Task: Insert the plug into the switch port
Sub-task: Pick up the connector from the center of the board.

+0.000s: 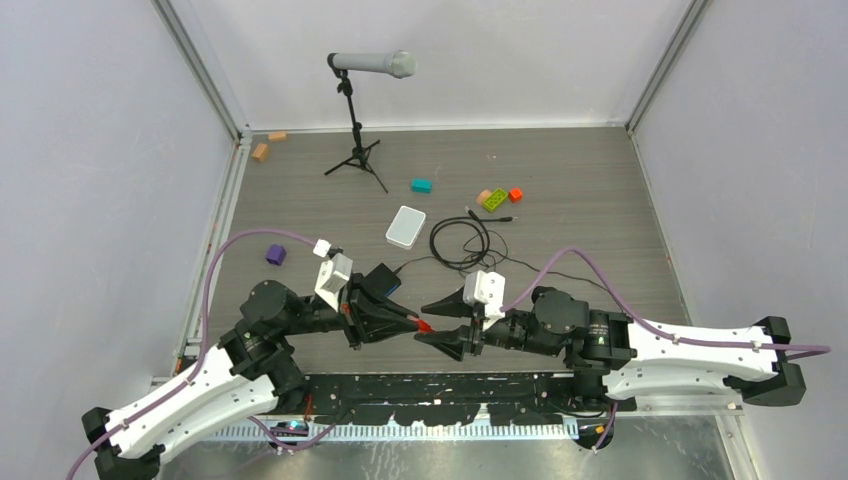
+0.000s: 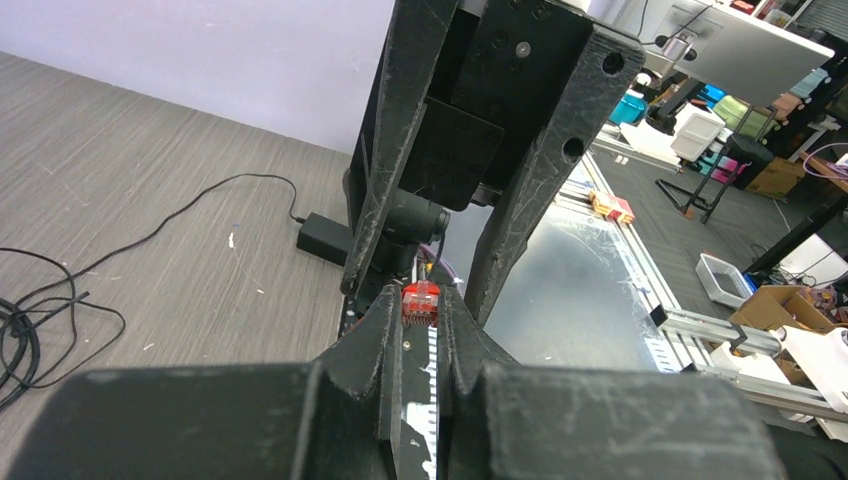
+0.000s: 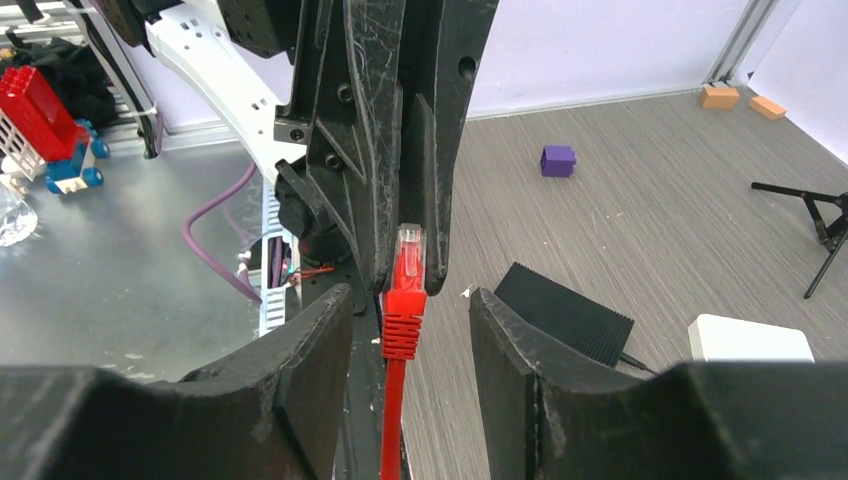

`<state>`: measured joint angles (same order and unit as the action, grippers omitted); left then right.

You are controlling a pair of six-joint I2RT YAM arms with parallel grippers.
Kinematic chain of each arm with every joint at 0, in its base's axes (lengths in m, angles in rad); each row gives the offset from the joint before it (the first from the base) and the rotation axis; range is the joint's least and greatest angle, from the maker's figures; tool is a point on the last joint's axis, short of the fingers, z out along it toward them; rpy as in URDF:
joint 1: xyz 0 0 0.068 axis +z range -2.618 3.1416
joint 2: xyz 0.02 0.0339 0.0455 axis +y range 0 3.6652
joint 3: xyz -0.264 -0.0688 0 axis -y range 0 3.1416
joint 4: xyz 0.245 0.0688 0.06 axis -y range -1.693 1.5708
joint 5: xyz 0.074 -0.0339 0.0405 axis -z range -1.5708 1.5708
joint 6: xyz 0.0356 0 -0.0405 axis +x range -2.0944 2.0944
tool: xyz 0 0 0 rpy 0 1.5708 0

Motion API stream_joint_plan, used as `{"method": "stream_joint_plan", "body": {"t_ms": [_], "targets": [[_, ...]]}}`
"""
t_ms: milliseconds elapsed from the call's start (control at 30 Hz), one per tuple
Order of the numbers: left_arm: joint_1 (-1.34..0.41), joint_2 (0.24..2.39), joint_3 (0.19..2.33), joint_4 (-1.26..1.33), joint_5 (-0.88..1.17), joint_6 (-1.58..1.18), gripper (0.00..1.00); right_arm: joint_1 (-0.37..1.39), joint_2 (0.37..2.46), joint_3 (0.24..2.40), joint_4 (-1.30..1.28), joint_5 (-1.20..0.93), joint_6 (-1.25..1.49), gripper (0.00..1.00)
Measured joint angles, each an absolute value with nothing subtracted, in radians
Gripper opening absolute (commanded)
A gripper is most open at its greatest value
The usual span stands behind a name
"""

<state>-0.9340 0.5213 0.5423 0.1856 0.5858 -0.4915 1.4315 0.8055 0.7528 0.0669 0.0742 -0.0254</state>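
The left pincer [image 2: 421,312] is seen clenched on the small clear-tipped red plug [image 2: 421,299], which is pinched between its black fingertips [image 2: 386,320]. In the top view this left pincer [image 1: 412,322] is pointed at 3 o'clock, with the plug [image 1: 426,326] sticking out of its tip. The right pincer [image 3: 410,300] is held released, its black fingers [image 3: 318,340] spread to either side of the plug [image 3: 409,250] and the thin red cable [image 3: 392,420], with no contact made out. From above, the right pincer [image 1: 421,324] is pointed at 9 o'clock, tip to tip with the left. The flat black rectangular box [image 1: 378,277] with a blue edge is found near, at 11 o'clock of the plug, partly covered by the left pincer. Its ribbed top [image 3: 565,318] is seen from the right wrist. The switch port itself cannot be made out. A white rounded square box [image 1: 405,226] is set at 12 o'clock, a coiled black cable [image 1: 460,242] at 1 o'clock and a purple cube [image 1: 276,255] at 10 o'clock, all on the grey wood-grain table [image 1: 560,170].
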Motion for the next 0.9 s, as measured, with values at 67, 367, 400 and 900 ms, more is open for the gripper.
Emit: {"method": "stream_joint_plan", "body": {"t_ms": [67,367,400,900], "targets": [[-0.934,0.521,0.542,0.186,0.587,-0.492,0.0,1.431,0.804,0.752,0.078,0.075,-0.025,0.5],[-0.934,0.508,0.542,0.189,0.587,-0.492,0.0,1.431,0.777,0.746,0.076,0.077,-0.018,0.56],[-0.934,0.509,0.542,0.189,0.587,-0.492,0.0,1.431,0.777,0.746,0.074,0.077,-0.017,0.54],[-0.934,0.514,0.542,0.194,0.587,-0.492,0.0,1.434,0.802,0.746,0.012,0.073,0.003,0.3]]}}
